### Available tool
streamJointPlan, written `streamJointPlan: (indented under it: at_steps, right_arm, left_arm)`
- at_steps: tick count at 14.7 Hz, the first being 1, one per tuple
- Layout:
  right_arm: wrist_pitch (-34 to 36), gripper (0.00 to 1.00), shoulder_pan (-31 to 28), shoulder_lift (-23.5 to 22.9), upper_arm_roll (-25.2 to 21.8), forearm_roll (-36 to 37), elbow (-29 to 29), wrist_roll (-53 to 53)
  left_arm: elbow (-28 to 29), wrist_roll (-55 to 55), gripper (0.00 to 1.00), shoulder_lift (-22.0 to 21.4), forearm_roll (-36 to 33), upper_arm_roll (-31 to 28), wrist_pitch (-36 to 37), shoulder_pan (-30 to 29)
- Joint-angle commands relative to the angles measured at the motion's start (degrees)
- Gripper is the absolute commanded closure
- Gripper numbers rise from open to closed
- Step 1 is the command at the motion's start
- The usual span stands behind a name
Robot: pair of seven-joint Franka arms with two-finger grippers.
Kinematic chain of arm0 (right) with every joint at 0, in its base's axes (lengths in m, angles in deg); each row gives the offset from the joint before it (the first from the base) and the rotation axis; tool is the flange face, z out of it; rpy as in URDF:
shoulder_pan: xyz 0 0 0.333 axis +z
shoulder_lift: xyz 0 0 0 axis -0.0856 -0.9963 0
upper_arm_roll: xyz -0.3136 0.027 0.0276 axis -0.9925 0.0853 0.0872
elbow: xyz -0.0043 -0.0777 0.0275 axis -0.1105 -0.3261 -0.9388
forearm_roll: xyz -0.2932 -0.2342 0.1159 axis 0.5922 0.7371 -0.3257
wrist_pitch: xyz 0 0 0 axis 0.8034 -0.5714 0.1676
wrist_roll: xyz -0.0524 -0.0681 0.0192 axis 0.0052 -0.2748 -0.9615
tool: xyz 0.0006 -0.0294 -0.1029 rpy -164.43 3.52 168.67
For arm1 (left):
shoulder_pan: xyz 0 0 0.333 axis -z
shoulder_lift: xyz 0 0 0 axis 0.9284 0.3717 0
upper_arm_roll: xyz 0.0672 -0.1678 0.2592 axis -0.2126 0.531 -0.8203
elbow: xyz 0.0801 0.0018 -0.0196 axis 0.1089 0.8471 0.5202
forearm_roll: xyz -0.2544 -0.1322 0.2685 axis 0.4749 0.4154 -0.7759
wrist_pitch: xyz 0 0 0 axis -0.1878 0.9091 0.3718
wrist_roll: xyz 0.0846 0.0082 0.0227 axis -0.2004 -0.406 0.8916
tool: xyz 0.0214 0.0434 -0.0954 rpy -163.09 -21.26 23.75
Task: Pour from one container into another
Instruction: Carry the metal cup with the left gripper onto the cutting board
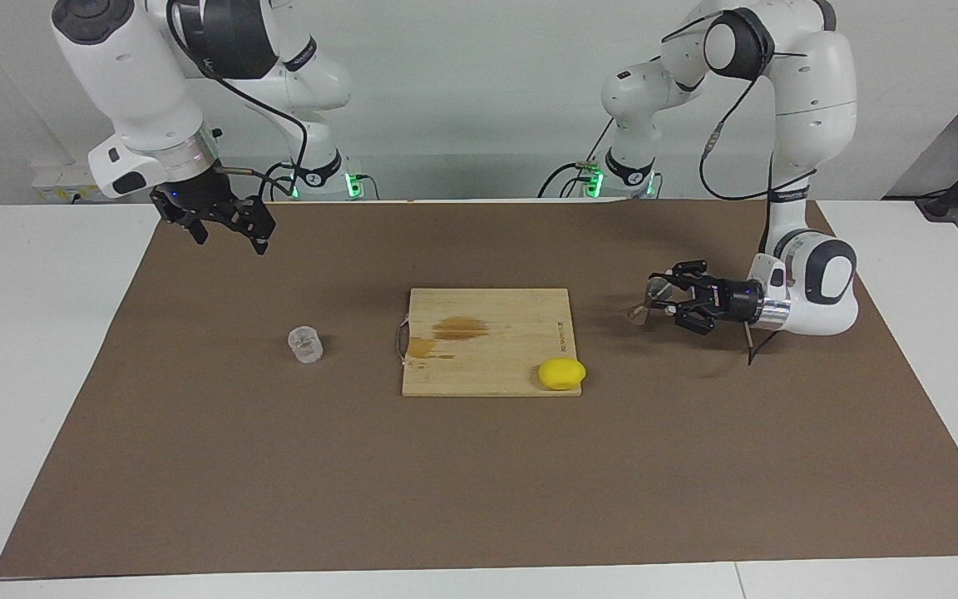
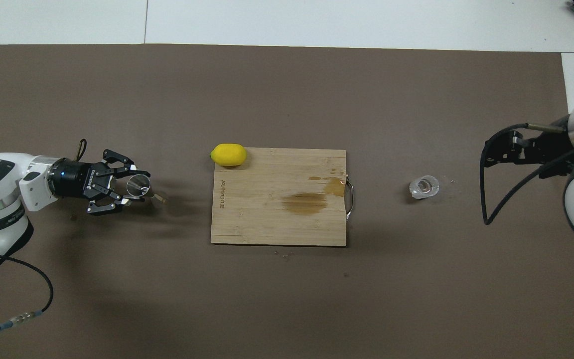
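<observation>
Overhead view showed the left gripper (image 2: 135,187) clamped on the jigger (image 2: 140,185), tilted over the brown mat; held askew, it could slip or spill whatever it held. The right gripper (image 1: 229,225) waited with jaws spread, up over the mat near the clear cup (image 1: 305,344), which stood on the mat beside the cutting board (image 1: 487,341), toward the right arm's end of the table.

You see a brown mat (image 1: 479,482) covering most of a white table (image 1: 30,333). At its centre lies a pale wooden cutting board (image 1: 487,341) with fine lengthwise grain, two darker amber-brown stains and a line of small dark lettering along one edge. A plain bright yellow lemon (image 1: 562,373) sits on it. The clear cup (image 1: 305,344) is colourless and see-through, with faint markings. The metal jigger (image 2: 141,186) is shiny silver-grey. Both arms are glossy white with black joints; the left gripper (image 1: 664,301) and right gripper (image 1: 229,233) are black.
</observation>
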Motion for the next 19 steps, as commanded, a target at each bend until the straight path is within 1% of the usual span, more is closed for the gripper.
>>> streamJointPlan:
  at_steps: [1, 4, 7, 12, 15, 17, 19]
  right_arm:
    - [-0.62, 0.01, -0.37, 1.21, 0.05, -1.31, -1.48, -1.13]
    - [-0.62, 0.01, -0.37, 1.29, 0.14, -1.31, -1.48, -1.04]
    - [-0.79, 0.01, -0.37, 1.29, 0.05, -1.31, -1.48, -0.86]
    - [-0.79, 0.01, -0.37, 1.21, 0.05, -1.31, -1.48, -0.95]
    - [-0.88, 0.01, -0.37, 1.29, 0.05, -1.31, -1.48, -0.95]
    - [-0.88, 0.01, -0.37, 1.21, 0.05, -1.31, -1.56, -0.95]
    - [-0.71, 0.01, -0.28, 1.29, 0.05, -1.40, -1.57, -0.95]
  left_arm:
    - [1.53, 1.31, 1.00, -2.52, 5.04, -0.89, -4.13, 5.19]
    - [2.06, 2.98, 1.00, -3.13, 10.75, -0.80, -8.44, 10.72]
    - [5.74, 7.80, 1.00, -5.50, 14.98, -0.81, -10.64, 14.77]
    - [6.19, 8.79, 1.00, -6.39, 22.45, -0.72, -17.84, 21.54]
    - [6.37, 8.44, 1.00, -6.39, 28.34, -0.72, -21.98, 26.64]
    - [7.85, 7.21, 1.00, -6.47, 32.46, -0.72, -24.00, 30.41]
    - [10.31, 0.74, 1.00, -7.09, 38.96, -0.72, -27.24, 34.54]
